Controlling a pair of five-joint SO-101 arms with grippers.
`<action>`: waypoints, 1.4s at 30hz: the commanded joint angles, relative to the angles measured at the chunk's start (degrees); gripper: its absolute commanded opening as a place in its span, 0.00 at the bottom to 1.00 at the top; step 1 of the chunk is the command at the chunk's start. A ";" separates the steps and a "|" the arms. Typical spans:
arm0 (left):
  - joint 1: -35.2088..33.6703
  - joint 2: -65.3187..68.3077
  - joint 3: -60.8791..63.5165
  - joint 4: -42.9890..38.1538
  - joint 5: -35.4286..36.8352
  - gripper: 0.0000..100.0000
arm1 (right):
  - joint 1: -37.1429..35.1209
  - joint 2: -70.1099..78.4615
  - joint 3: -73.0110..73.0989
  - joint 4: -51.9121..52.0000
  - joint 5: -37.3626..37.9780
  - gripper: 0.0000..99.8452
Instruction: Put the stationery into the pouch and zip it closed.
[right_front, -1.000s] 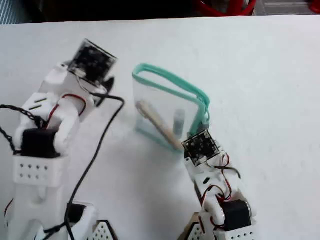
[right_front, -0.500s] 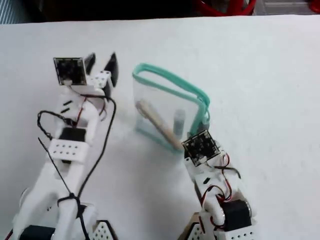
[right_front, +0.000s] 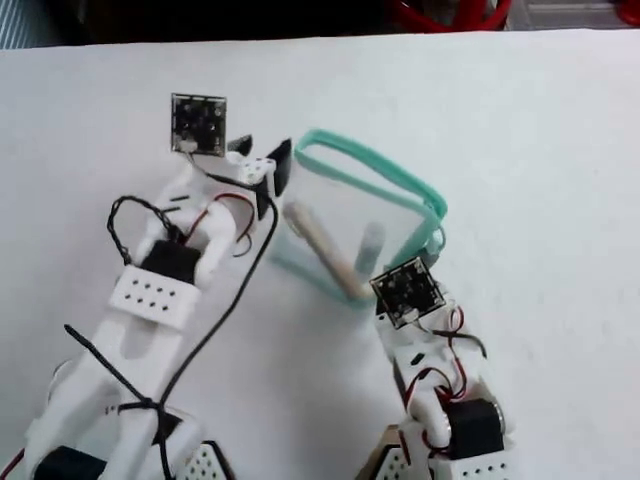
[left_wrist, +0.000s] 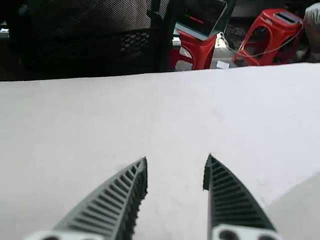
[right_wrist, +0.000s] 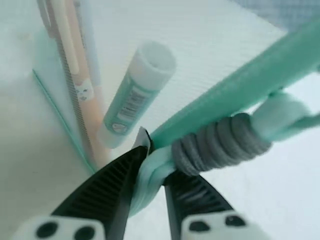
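White tabletop (right_front: 520, 130) spreads under our high view. The clear pouch (right_front: 400, 215) with its teal zip stands near the middle, with a pen (right_front: 322, 248) and a glue stick (right_front: 371, 240) inside. The left gripper (right_front: 262, 158) sits just beside the pouch's edge. From the left wrist, we see its fingers spread wide above the table, with red stools (left_wrist: 277, 27) behind. From the right wrist, we see the right gripper (right_wrist: 152, 152) pinching the teal pull tab (right_wrist: 150, 177) beside a coil of grey cord (right_wrist: 215, 145).
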 joint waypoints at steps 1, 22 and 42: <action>4.26 -0.04 -6.24 9.14 -3.96 0.19 | -0.40 -0.31 -2.02 -3.65 0.44 0.02; 18.77 -23.43 -1.05 26.90 -4.48 0.19 | -0.31 -0.13 -1.85 -7.16 0.09 0.17; 24.84 -54.11 3.96 39.38 -7.12 0.20 | 0.04 -0.22 -1.76 -4.09 0.00 0.16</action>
